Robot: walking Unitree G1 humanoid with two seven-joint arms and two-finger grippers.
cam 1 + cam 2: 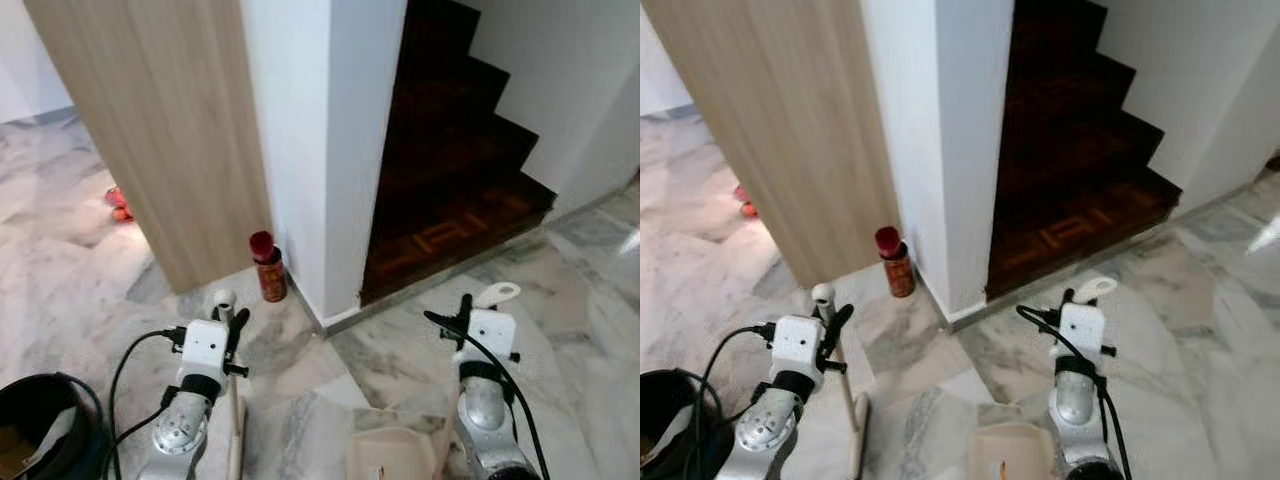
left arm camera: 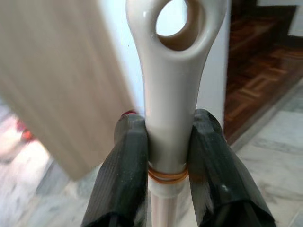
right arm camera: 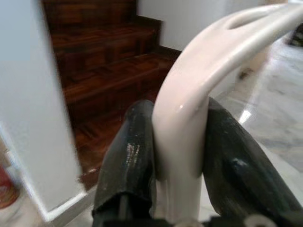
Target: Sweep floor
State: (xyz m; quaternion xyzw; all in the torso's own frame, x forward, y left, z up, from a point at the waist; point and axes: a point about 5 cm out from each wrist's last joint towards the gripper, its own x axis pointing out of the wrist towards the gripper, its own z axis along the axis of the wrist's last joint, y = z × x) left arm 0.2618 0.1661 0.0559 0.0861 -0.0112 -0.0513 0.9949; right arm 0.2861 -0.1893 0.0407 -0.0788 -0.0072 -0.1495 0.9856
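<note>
Two silver forearms; white box-shaped wrist housings; black cuffs. Black cables loop from each wrist. Fingers (image 2: 124, 179) black, scuffed, matte, broad and rounded.

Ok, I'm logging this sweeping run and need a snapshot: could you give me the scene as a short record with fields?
left gripper: shut on cream broom handle with hanging hole
right gripper: shut on curved cream dustpan handle
cream dustpan: low, between the arms
floor: grey-veined white marble
ahead: white pillar, light wooden panel, dark wooden stairs
by pillar base: red cylindrical can
robot's left: black bucket
</note>
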